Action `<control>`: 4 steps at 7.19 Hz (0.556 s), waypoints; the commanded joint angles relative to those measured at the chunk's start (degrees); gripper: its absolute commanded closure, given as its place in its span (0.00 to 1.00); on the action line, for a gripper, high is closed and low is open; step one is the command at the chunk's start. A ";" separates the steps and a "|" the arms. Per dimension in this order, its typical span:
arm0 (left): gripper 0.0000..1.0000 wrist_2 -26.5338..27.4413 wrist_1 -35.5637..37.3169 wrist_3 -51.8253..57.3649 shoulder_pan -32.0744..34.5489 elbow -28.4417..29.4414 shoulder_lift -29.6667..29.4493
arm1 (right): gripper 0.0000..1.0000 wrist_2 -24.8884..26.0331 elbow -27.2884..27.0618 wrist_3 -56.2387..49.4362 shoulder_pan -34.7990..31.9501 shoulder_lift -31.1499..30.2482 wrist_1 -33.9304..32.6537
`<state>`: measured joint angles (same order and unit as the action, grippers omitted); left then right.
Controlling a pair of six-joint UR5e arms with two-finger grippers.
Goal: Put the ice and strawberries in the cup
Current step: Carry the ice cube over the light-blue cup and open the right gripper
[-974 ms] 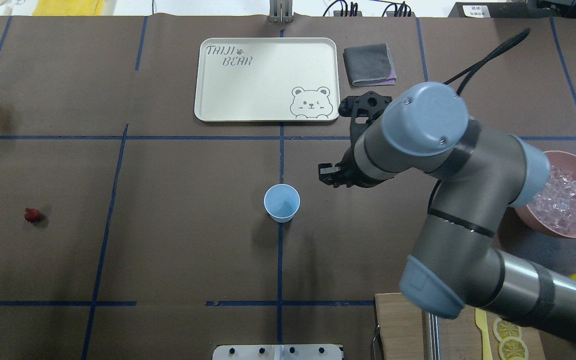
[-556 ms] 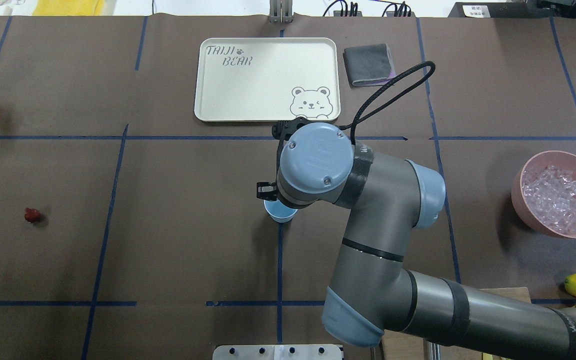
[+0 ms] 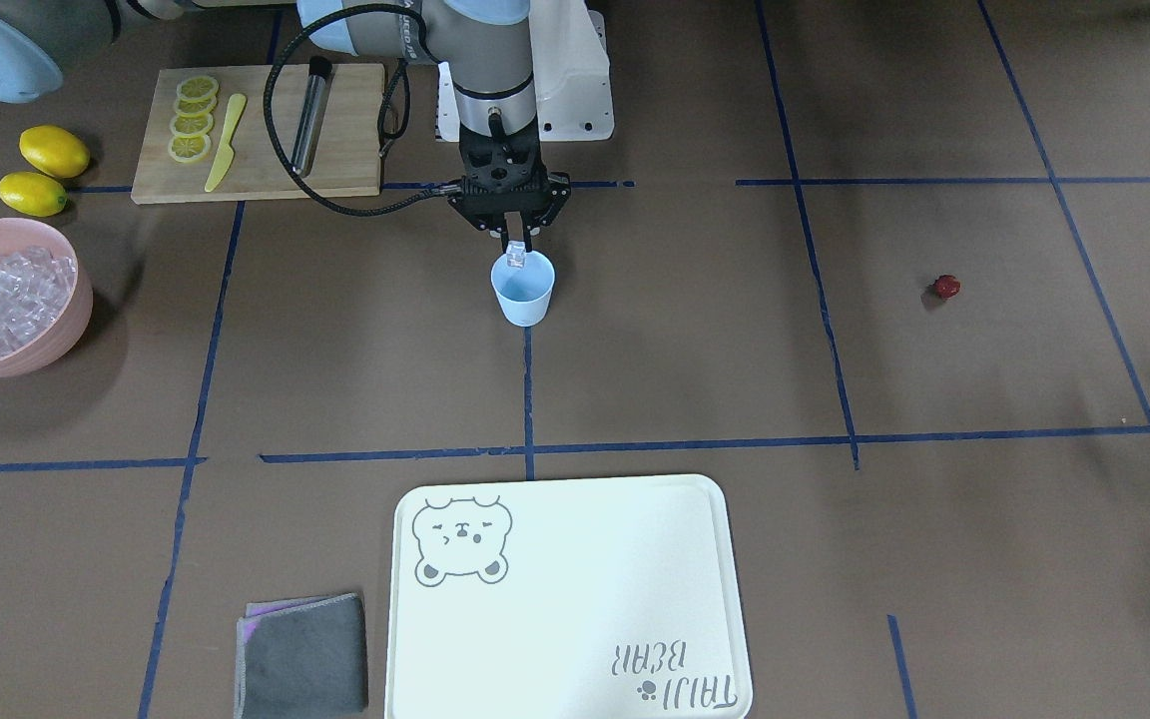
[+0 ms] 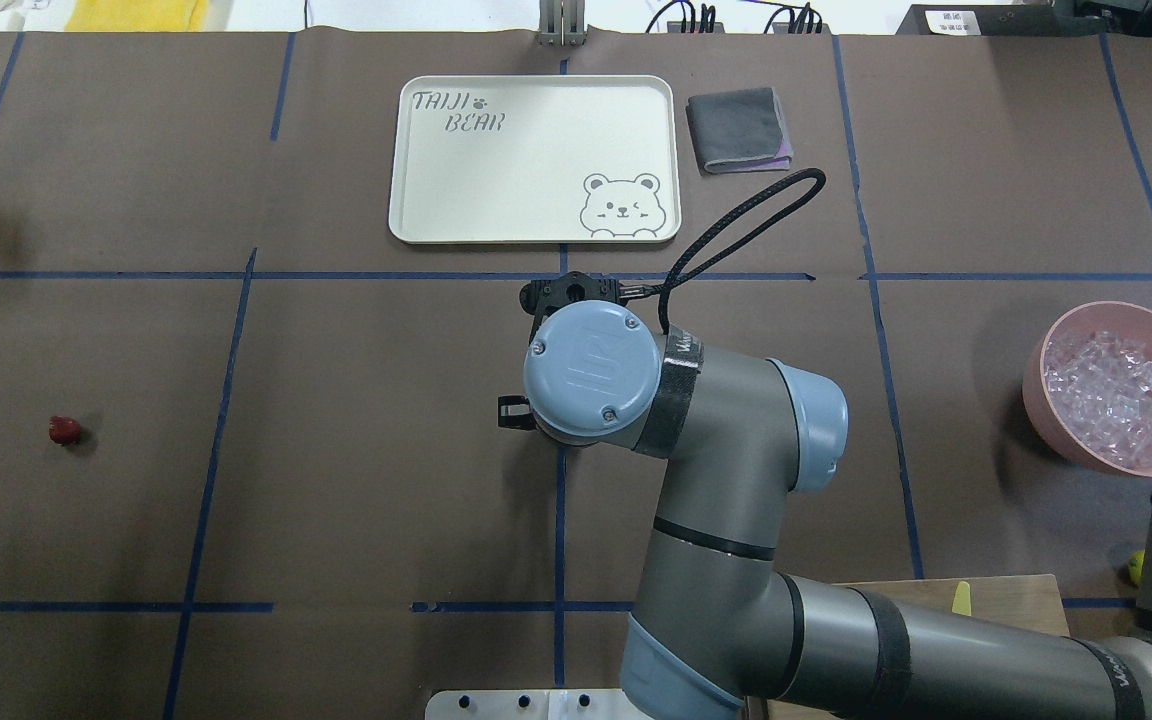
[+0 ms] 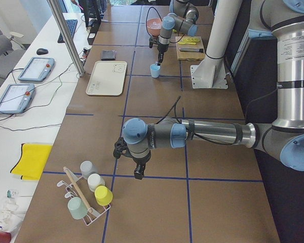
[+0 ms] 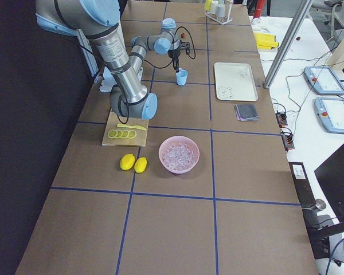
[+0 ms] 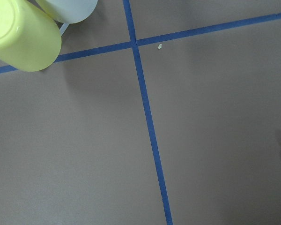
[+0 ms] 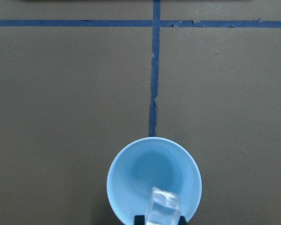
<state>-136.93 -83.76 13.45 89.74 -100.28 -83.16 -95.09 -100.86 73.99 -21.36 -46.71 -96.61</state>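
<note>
Right pincer with ice now above cup; tray, strawberry well apart

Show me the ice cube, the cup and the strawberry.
ice cube (image 8: 163, 206), right wrist view, its clear top face.
cup (image 3: 524, 304), front-facing view, its outer wall.
strawberry (image 3: 946, 288), front-facing view, middle of its red skin.

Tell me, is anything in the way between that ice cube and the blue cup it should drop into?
Nothing visible is in the way. The right gripper holds the ice cube just above the cup, over its open mouth but close to one edge of the rim. The cup looks empty inside.
</note>
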 commanded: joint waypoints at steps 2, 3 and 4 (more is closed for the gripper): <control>0.00 0.00 0.00 0.09 0.00 0.00 0.02 | 0.02 0.78 -0.04 -0.33 0.01 -0.05 -0.07; 0.00 0.00 0.00 0.00 0.00 0.00 0.02 | 0.01 0.00 -1.26 -0.94 -1.30 -0.31 -0.50; 0.00 0.00 0.00 0.00 0.00 0.00 0.02 | 0.01 -0.97 -4.40 -3.12 -3.92 -2.83 -1.47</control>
<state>-136.93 -83.76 13.47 89.74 -100.28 -83.14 -95.08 -102.45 72.74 -22.86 -47.52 -97.19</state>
